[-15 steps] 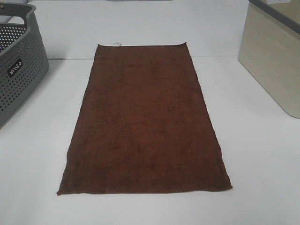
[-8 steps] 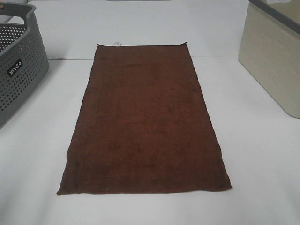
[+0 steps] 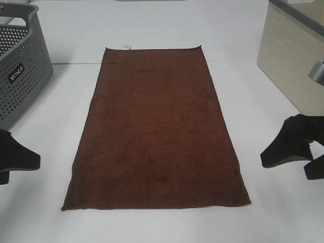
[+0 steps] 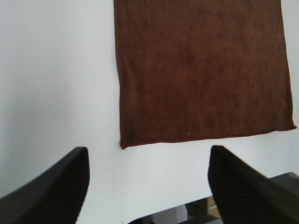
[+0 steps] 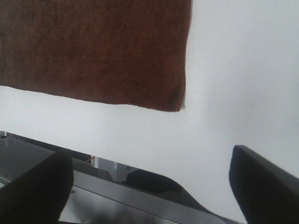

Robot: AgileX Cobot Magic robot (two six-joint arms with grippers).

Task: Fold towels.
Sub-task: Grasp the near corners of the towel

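No fold is made yet — the towel lies flat and fully spread on the table, while the left gripper and right gripper hover off either side of its near end, jaws spread wide, empty.

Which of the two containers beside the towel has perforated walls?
The grey basket at the left; the beige bin at the right has solid walls.

Grey basket left, beige bin right, bare table flanking towel
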